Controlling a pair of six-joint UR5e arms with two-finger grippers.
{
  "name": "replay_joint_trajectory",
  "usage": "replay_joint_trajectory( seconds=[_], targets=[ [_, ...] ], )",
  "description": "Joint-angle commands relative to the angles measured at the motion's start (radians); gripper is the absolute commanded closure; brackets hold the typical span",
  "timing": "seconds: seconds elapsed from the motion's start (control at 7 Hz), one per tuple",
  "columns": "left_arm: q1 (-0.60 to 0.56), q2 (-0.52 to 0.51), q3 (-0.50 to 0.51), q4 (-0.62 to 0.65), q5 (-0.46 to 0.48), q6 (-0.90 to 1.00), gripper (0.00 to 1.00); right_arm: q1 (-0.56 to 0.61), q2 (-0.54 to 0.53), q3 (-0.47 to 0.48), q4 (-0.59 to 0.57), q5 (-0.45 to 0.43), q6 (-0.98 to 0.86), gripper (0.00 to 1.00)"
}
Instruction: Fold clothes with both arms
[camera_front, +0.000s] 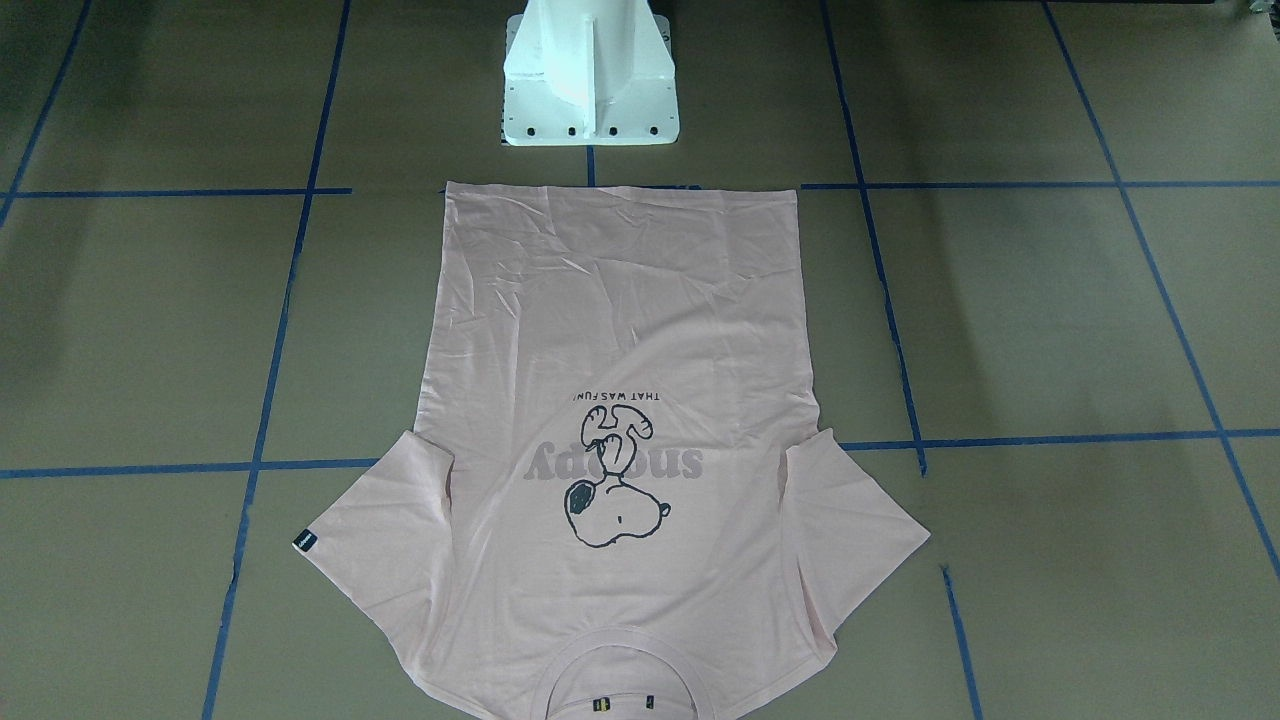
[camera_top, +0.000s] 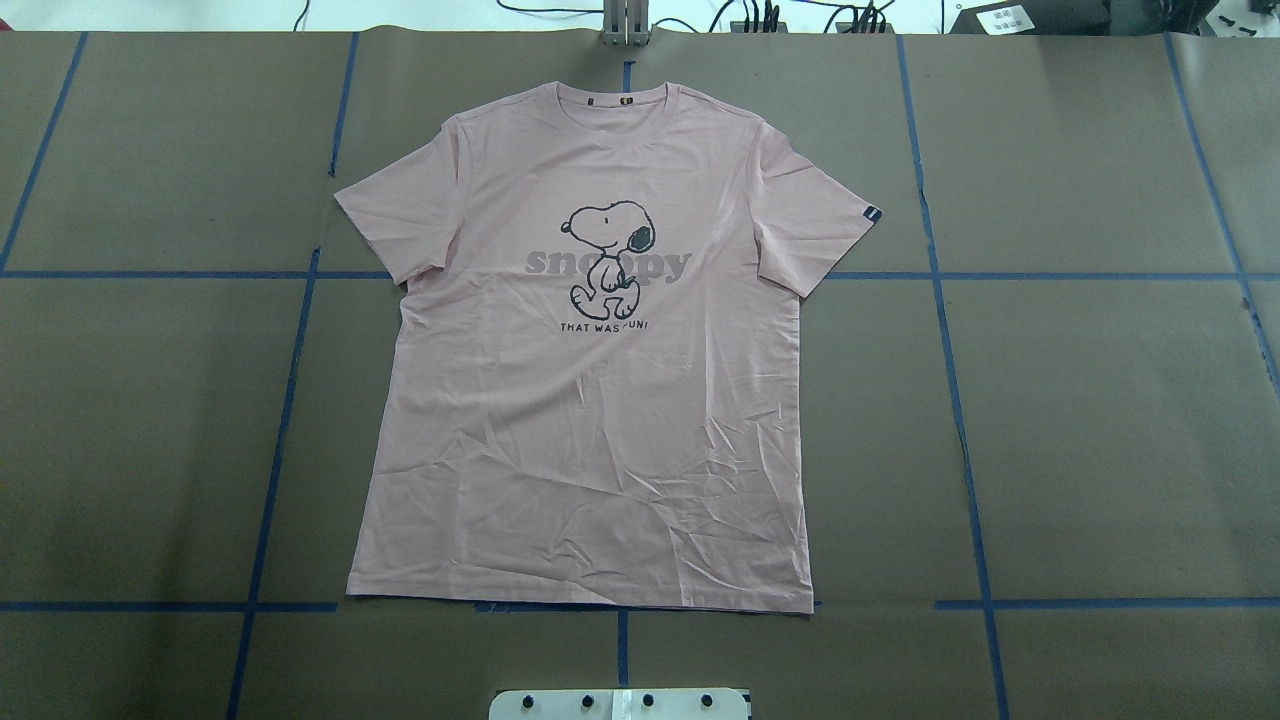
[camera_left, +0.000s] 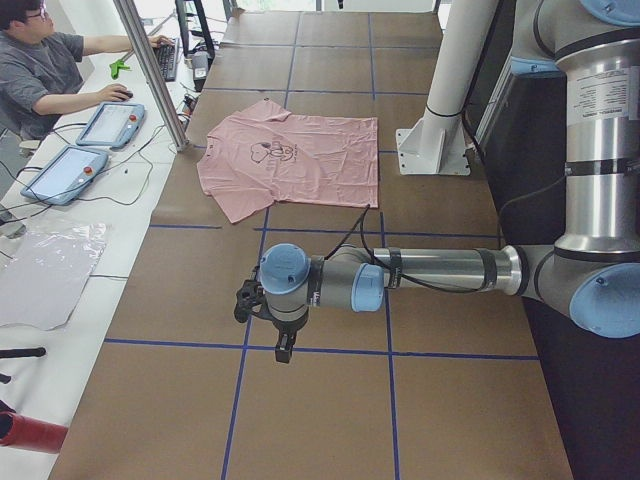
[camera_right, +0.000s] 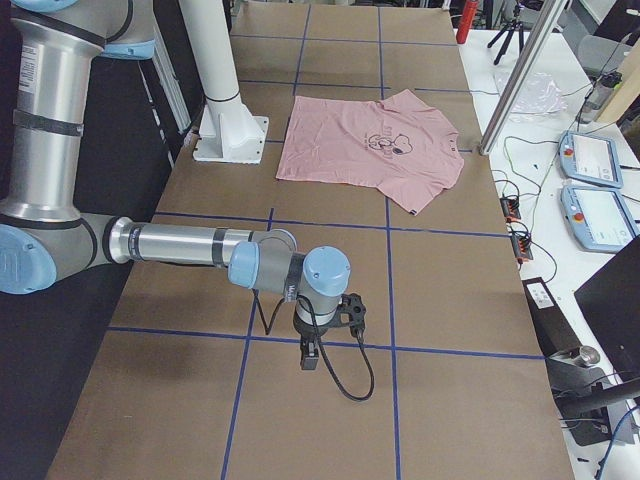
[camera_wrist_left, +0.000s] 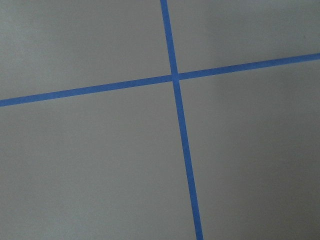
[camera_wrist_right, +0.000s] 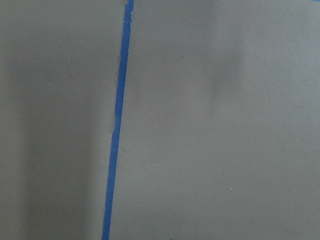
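Left claw (camera_left: 284, 350) and right claw (camera_right: 310, 358) hang over the table (camera_top: 1100, 420), at opposite ends; open or closed, I can't tell. The shirt (camera_top: 590, 400) lies flat between them, well apart from each, print up, every edge free.

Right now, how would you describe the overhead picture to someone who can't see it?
A pale pink T-shirt lies spread flat, front up, on a brown table marked with blue tape lines. It shows a black-outlined cartoon dog over grey lettering; the collar lies toward the far edge, the hem near a white base plate.
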Motion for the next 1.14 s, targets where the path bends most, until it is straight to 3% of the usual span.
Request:
replay_joint_trajectory(
  seconds=[0.0,0.43,1.0],
  targets=[
    [0.0,-0.002,-0.002,-0.002,-0.002,0.0,0.0,0.0,0.0,-0.001,0.0,-0.003,-0.004,0.0],
    [0.0,-0.014,-0.069,-0.003,0.002,0.0,0.0,-0.002,0.009,0.068,0.035,0.002,0.005,0.0],
    [0.005,-0.014,-0.066,-0.185,0.011,-0.002,0.0,-0.023,0.154,0.07,0.081,0.005,0.015,0.0]
  ],
)
